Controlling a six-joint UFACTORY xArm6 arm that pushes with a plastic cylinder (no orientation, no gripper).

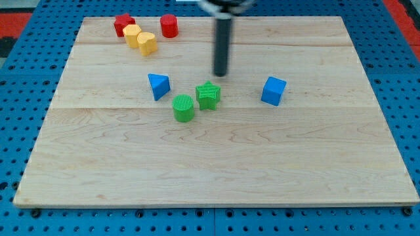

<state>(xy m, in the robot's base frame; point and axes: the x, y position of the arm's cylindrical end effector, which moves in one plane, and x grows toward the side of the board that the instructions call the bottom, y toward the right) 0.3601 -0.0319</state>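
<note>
My tip (220, 74) rests on the wooden board (315, 164), in the upper middle of the view. It touches no block. There are no fingers on this rig, only the plain rod, so nothing is open, closed or gripped.

Nearest to the tip is the green star block (208, 96), just below it and slightly to the view's left, with a clear gap between. The green cylinder (183, 108) sits beside the star, lower left, near but apart (a thin strip of wood shows between them). The blue triangle block (158, 86) lies further toward the view's left, at about the same height as the tip's end. The blue cube (273, 90) sits alone to the view's right of the tip, tilted on the board's grain, well apart from the greens.

Far group, top left corner: a red block (123, 24) of unclear shape, two yellow blocks (140, 38) touching each other just beside it, and a red cylinder (168, 25) a little to their right.
</note>
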